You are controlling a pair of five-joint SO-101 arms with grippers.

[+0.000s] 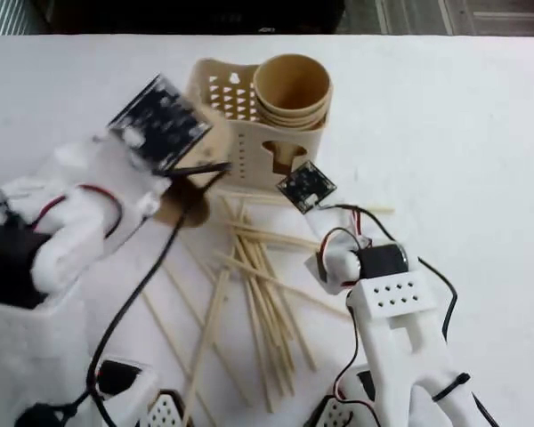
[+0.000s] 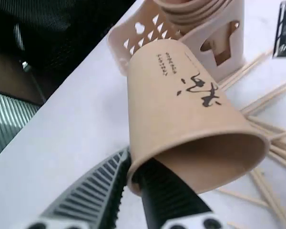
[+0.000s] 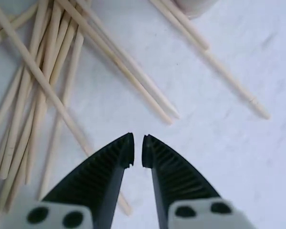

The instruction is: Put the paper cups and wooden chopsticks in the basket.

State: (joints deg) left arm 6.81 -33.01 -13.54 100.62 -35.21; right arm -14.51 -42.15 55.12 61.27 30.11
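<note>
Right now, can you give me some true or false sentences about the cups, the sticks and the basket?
1. The left gripper holds a paper cup. True.
2. Nothing is in the basket. False: stacked cups sit in it.
3. The wooden chopsticks lie scattered on the table. True.
4. The right gripper holds a chopstick. False: it holds nothing, and the chopsticks lie on the table past its tips.
</note>
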